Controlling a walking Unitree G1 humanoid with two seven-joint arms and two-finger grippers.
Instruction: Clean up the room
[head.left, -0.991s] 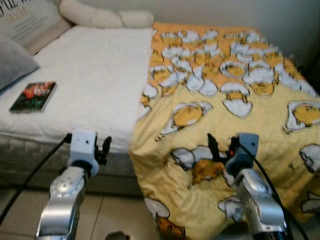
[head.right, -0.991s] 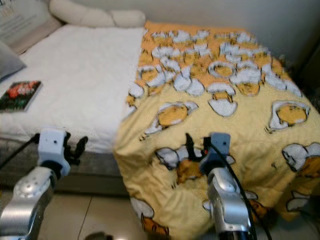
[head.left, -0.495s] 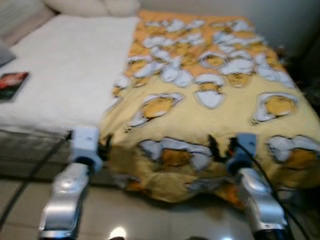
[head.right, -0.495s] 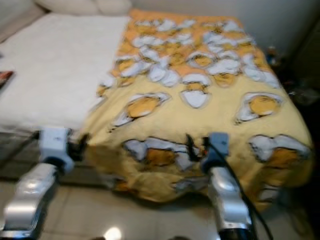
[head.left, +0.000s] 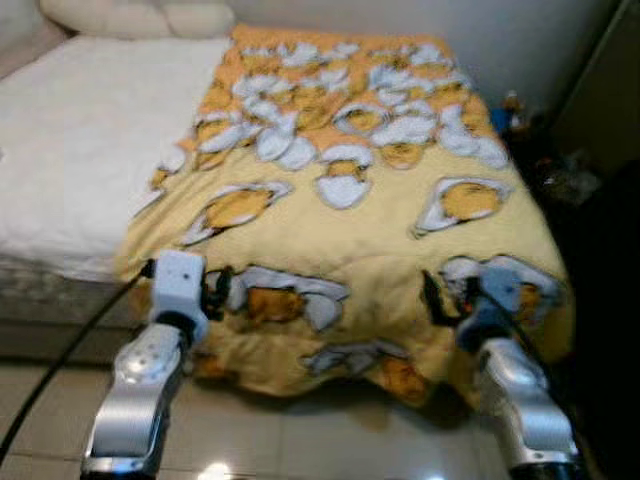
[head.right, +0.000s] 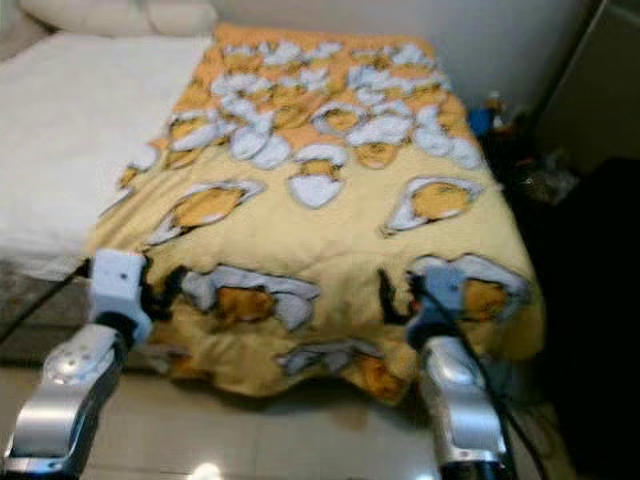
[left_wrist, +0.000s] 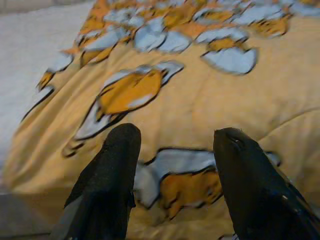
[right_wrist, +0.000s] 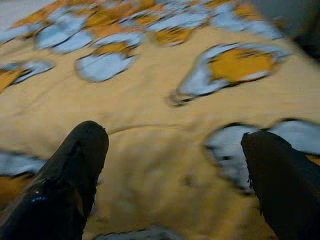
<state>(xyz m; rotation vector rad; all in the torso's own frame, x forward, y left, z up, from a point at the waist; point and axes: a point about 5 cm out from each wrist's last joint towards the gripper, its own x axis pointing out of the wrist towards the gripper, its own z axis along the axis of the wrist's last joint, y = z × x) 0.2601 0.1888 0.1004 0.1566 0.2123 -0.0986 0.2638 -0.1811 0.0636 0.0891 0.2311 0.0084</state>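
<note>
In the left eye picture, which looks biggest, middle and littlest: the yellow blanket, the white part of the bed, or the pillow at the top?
1. Yellow blanket, biggest by far.
2. White sheet, cut off by the picture's edge.
3. Cream pillow, smallest, but it lies farthest from the camera, so it may really be bigger than it looks.

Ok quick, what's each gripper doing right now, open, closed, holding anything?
Left gripper: open, holding nothing, at the blanket's near edge.
Right gripper: open wide, holding nothing, over the blanket.

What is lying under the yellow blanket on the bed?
Beside the yellow blanket the white mattress shows, so it likely continues beneath. Anything else under the blanket is covered and cannot be seen.
</note>
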